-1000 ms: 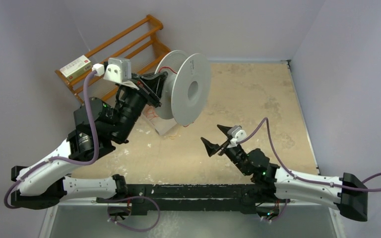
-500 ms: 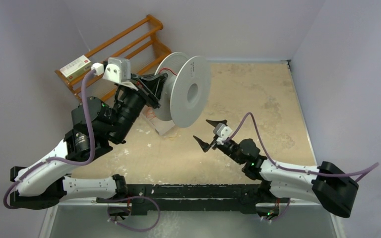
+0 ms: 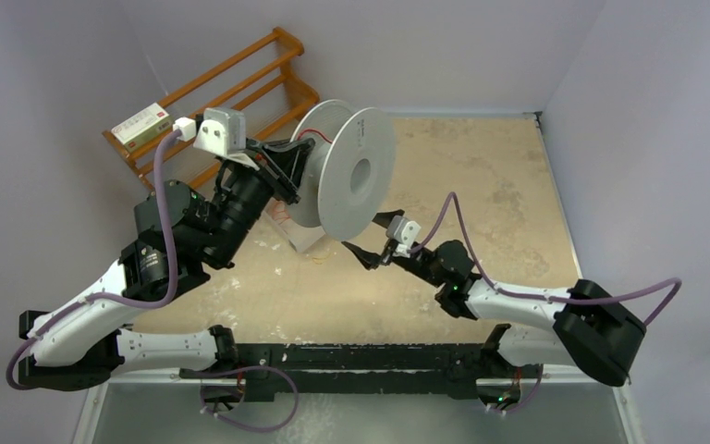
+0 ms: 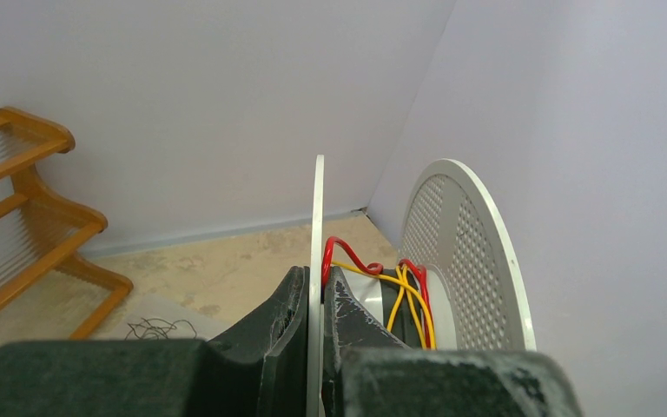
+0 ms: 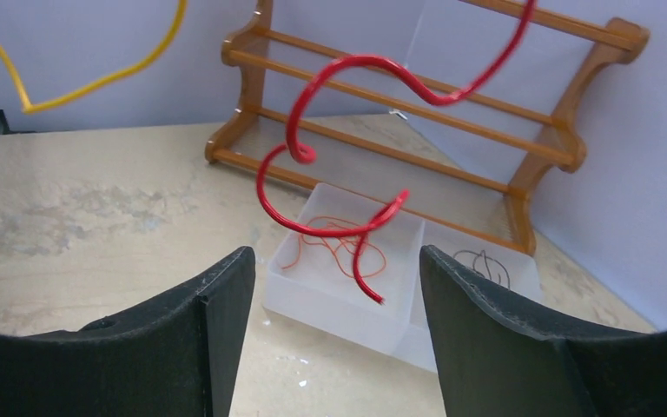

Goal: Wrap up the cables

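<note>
**Q:** Which step is shown?

**A:** Winding, between turns. The left gripper (image 4: 316,295) has its jaws closed on one flange of the white spool (image 3: 356,176), which it holds clear of the surface (image 3: 481,176). Red cable (image 5: 356,59) and yellow cable (image 4: 397,304) lie on the hub.

**Q:** And the loose end?

**A:** The red cable's free end hangs curled at the spool's 6 o'clock, over the tray (image 5: 313,304). The right gripper (image 3: 373,238) is moving in there with its jaws apart and empty, the curl just ahead of them.

**Q:** Next move?

**A:** Probably to bring the jaws around the curl, close them, and lead it round the hub without snagging.
</note>
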You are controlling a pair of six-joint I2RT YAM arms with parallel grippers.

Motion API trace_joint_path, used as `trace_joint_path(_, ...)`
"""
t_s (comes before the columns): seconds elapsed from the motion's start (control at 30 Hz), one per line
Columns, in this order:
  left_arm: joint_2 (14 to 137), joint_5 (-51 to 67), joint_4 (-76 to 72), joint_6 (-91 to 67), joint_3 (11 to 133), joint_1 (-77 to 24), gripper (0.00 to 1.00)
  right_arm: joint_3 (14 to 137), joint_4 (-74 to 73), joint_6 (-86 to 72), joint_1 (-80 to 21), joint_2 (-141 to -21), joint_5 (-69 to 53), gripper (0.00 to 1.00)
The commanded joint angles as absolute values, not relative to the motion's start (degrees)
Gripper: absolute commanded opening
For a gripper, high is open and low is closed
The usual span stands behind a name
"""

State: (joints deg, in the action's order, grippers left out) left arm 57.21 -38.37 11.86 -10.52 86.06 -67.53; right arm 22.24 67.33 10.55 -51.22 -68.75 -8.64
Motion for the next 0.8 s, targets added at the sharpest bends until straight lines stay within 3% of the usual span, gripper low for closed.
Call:
trace_joint_path(0.0, 55.8, -36.8, 6.3, -12.3, 89.6, -67.3, 0.00, 26.2, 72.5, 9.5, -50.6, -71.1, -12.8, 0.69)
trace_joint_path(0.57, 55.5, -36.8, 6.9, -12.4, 89.7, -67.3, 0.00, 27.9, 73.8, 7.9, -49.8, -75.0, -13.2, 0.35)
trace_joint_path(0.77, 55.4, -37.0, 6.8, -12.6, 89.6, -67.3, 0.00, 28.3, 73.0, 8.1, -49.7, -75.3, -14.1, 0.00)
